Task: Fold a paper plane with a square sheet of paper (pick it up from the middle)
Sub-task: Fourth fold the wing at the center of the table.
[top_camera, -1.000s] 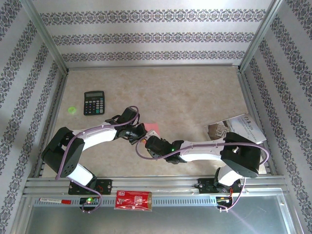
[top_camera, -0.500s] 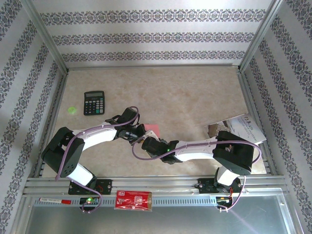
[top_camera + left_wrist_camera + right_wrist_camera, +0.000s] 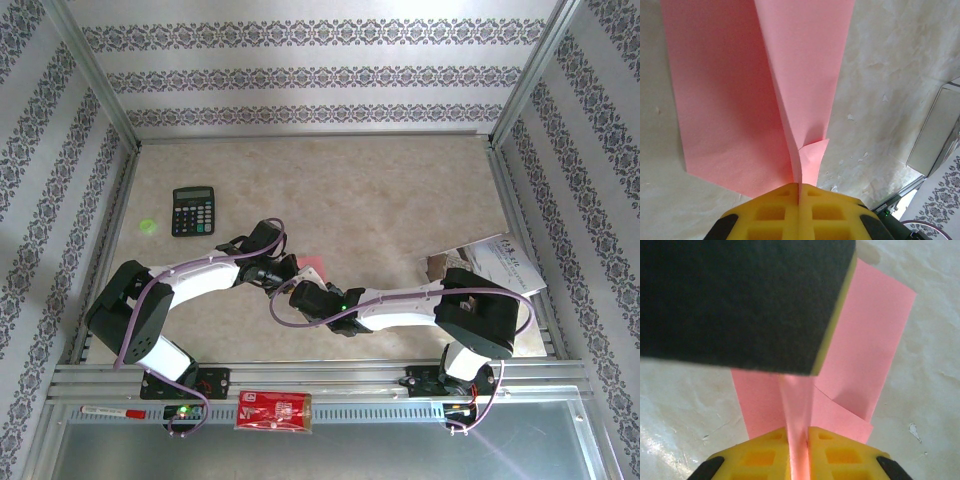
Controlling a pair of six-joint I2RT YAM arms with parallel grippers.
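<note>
The left pincer [image 3: 799, 186] is shut, its yellow gridded pads pressed together on the raised centre crease of the pink paper [image 3: 725, 100]. The right pincer [image 3: 799, 435] is set narrow, and a fold of the same paper stands between its yellow pads, not yet gripped (in the top view the two pincers stand close together). The paper is thin, matte and smooth, and is folded into long flaps with sharp creases. It is found near the middle of the counter [image 3: 400, 190], a beige, marbled surface. A black calculator [image 3: 193, 211] lies far left, a white leaflet [image 3: 505, 262] lies right, and a red packet [image 3: 273, 410] rests on the near metal rail. The walls are covered in striped, patterned wallpaper.
</note>
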